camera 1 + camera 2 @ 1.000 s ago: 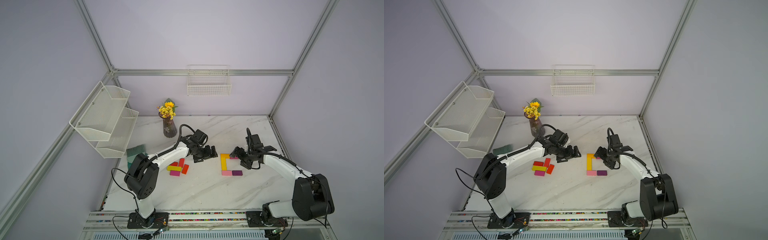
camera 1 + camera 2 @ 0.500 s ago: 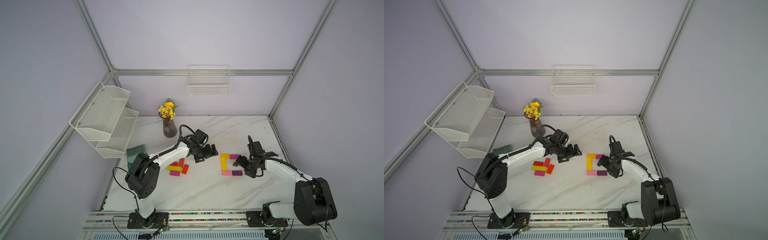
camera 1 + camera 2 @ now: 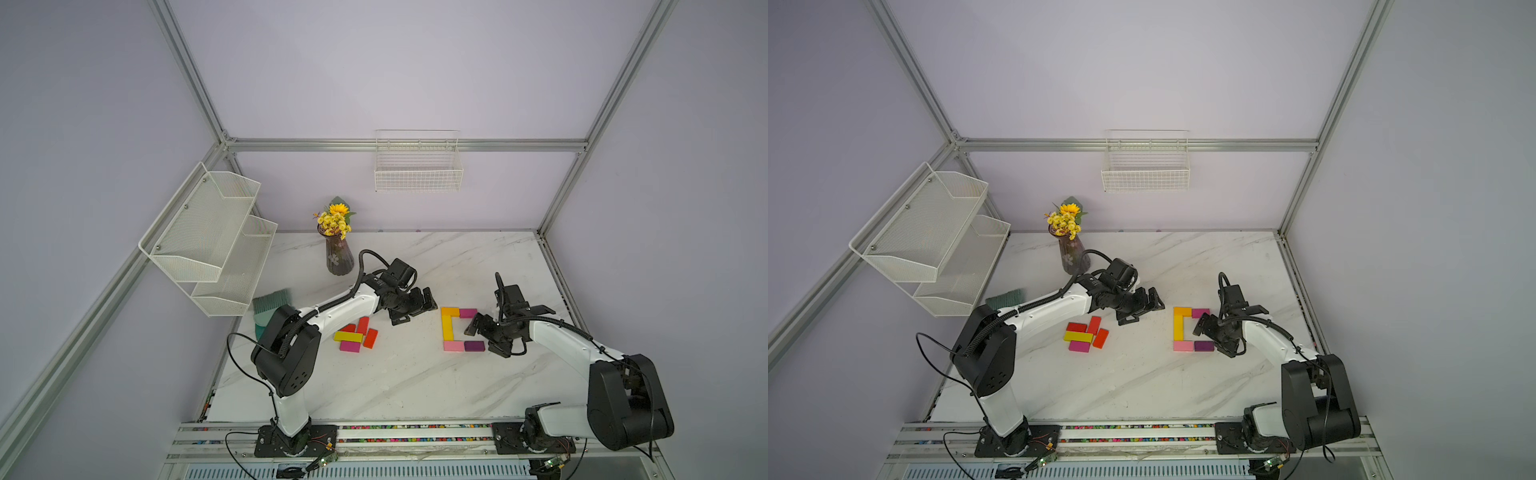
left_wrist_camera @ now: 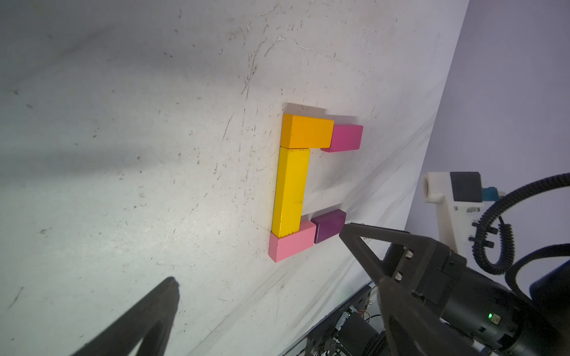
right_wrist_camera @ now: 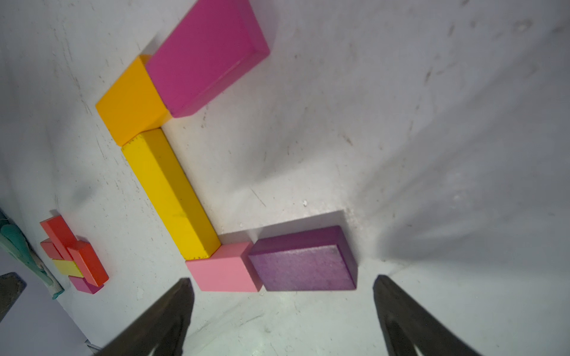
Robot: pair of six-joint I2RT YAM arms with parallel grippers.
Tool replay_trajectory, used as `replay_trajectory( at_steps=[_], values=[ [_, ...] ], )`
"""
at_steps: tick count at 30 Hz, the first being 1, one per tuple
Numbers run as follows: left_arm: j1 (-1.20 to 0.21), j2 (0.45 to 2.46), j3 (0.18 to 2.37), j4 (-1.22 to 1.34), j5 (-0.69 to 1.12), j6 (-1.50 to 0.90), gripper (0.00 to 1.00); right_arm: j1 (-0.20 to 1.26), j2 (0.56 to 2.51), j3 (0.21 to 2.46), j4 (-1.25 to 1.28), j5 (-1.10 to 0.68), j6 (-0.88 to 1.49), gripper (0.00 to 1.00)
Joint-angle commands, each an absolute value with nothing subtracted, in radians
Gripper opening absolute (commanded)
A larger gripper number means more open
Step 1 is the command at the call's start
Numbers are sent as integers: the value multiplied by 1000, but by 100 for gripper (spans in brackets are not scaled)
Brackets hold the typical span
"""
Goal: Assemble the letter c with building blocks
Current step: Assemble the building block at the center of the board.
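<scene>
Right end effector (image 3: 483, 340) spread, empty, just beside purple block (image 3: 474, 345), centre-right in both top views. Left end effector (image 3: 414, 309) also spread, empty.

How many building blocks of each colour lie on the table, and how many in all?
Red to red-orange blocks: 3
Yellow blocks: 2
Magenta blocks: 2
Orange block: 1
Light pink block: 1
Purple block: 1
Total: 10
</scene>
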State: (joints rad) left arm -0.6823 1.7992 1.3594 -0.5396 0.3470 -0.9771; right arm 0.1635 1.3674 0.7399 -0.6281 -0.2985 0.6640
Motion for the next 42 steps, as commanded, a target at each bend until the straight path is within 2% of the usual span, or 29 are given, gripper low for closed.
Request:
replay_trajectory(
  at_steps=[1, 16, 42],
  values=[
    [-687, 1795, 1344, -520, 360, -986, 100, 161, 1400, 727, -585, -310, 643, 93],
    [-687, 1799, 1344, -517, 361, -986, 100, 158, 1466, 759, -568, -306, 605, 93],
    [-687, 1807, 1348, -507, 364, -989, 100, 158, 1455, 749, -546, -360, 607, 91]
  ],
)
